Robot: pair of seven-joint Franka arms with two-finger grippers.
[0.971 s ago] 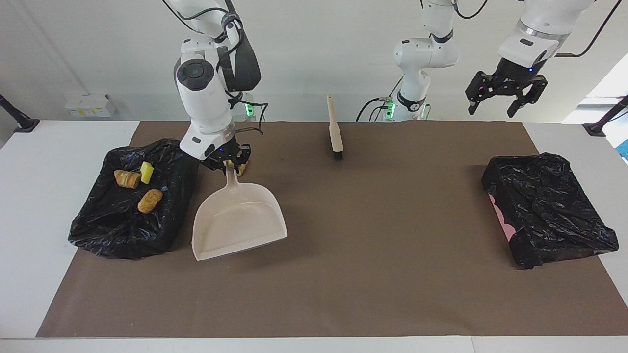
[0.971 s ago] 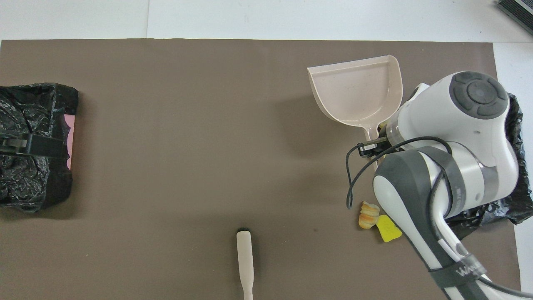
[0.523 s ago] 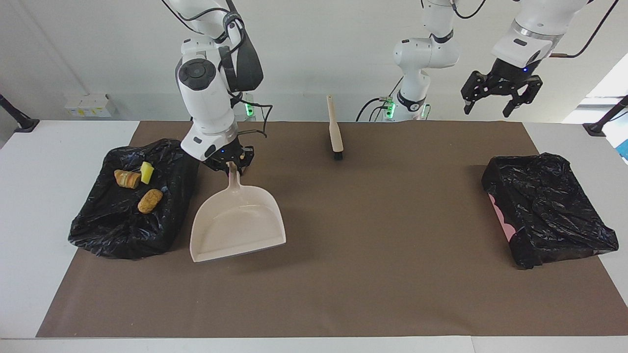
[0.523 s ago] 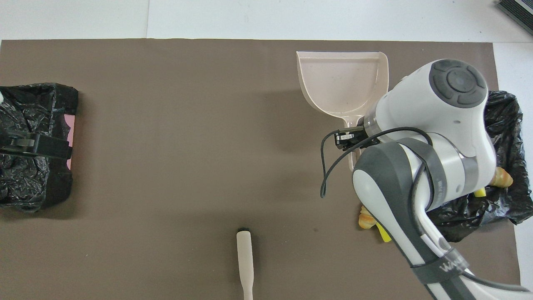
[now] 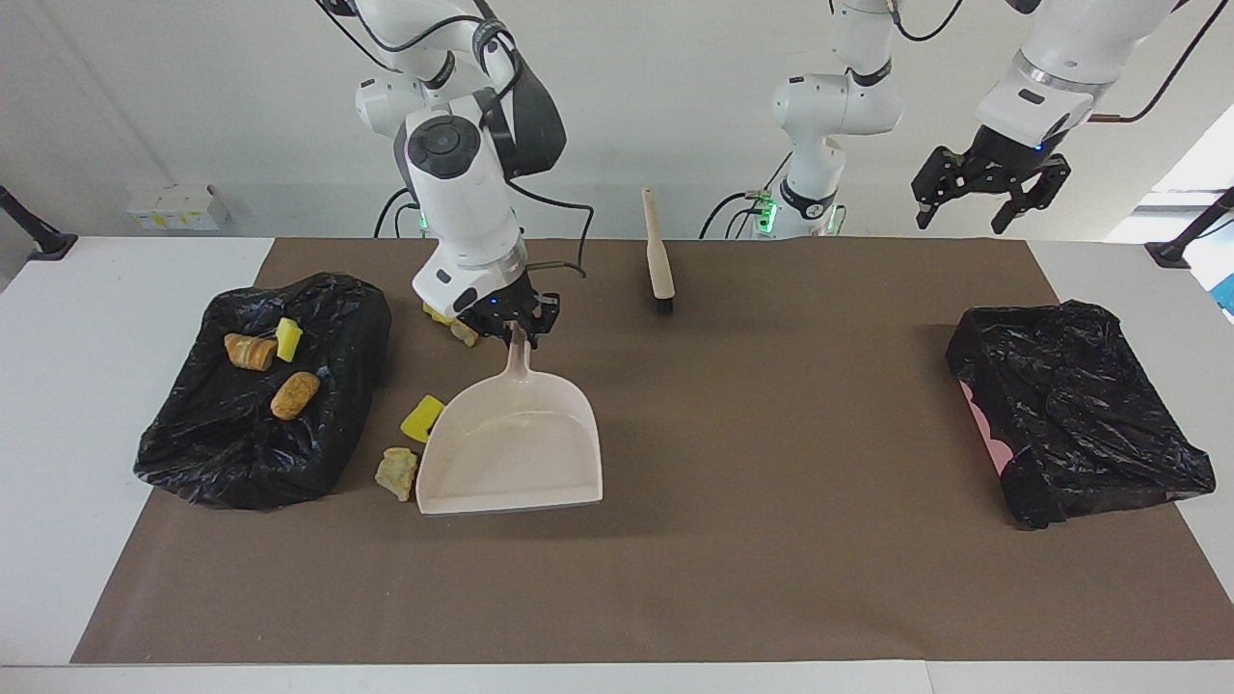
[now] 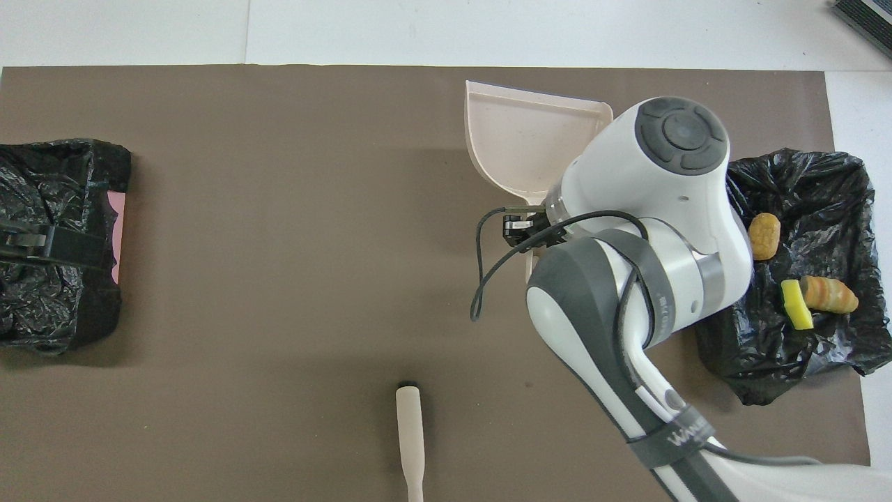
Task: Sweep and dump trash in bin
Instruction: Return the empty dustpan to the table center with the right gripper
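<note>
Right gripper (image 5: pixel 518 331): clamped on dustpan (image 5: pixel 511 448) handle.
Change: dustpan has shifted off the bin (image 5: pixel 260 386), uncovering two chunks (image 5: pixel 410 445) beside it.
Left gripper (image 5: pixel 990 188): wide, waiting.

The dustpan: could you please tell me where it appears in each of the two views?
Facing view: the dustpan is left of centre, beside the trash-filled black bag.
Overhead view: the dustpan is upper right of centre, partly under the right arm.
Shared landmark: the brush, nearer the robots.

Three chunks (image 5: pixel 271 369) in the bag (image 5: pixel 193 453) – two chunks (image 5: pixel 409 444) beside the dustpan (image 5: pixel 516 448).
</note>
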